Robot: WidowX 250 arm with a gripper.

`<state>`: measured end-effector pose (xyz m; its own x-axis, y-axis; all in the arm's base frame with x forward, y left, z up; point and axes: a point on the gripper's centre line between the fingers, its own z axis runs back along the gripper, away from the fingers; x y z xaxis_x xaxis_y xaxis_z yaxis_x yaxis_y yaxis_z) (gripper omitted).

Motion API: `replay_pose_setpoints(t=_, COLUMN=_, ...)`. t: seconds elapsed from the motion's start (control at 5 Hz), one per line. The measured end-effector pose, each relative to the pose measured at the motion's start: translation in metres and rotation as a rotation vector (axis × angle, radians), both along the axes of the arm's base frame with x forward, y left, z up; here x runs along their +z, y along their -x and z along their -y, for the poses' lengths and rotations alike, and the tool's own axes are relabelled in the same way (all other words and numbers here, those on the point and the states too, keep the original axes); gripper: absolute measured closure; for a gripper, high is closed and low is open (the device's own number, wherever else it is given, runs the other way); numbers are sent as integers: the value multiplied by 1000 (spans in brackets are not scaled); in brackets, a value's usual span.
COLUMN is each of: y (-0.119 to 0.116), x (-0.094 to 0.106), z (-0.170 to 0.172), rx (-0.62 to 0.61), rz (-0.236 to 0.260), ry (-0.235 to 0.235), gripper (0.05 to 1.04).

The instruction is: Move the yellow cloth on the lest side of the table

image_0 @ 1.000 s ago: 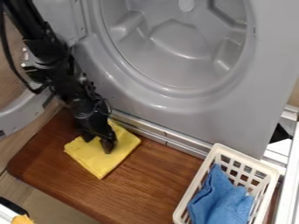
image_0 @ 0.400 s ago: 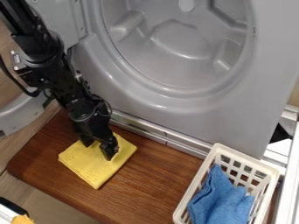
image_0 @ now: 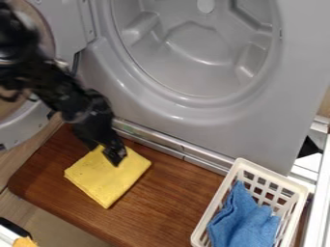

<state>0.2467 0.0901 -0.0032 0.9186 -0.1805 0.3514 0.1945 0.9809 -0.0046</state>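
Jaws of the gripper [image_0: 104, 152] stood apart, above the yellow cloth [image_0: 106, 178].

Under them, the cloth lay flat on the left part of the brown table [image_0: 171, 200], well apart from the white basket [image_0: 206, 217]. So the moving seemed to be done, in my judgement; it remained only to take the arm [image_0: 67, 96] fully away.

From where I stand: robot arm [image_0: 61, 89], blk throughout, w/ several linked sects. Upper housing [image_0: 18, 36]: bulky, rounded, w/ thin pale streak near lower edge; surface detail blurred. Fwd. sect.: narrower, uneven outline, small grey highlights. Dark curved strand [image_0: 9, 98], prob. a cable, adj. to upper sect. Gripper [image_0: 105, 150]: blk, w/ narrow fingers [image_0: 115, 153], blunt at the tips. Screws & markings: n/a, too blurred to tell.
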Motion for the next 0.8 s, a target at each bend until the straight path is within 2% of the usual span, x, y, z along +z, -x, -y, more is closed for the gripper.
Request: replay_pose_setpoints(t=0.8, y=0, x=0, z=1, rx=-7, rz=0, ry=1, gripper=83)
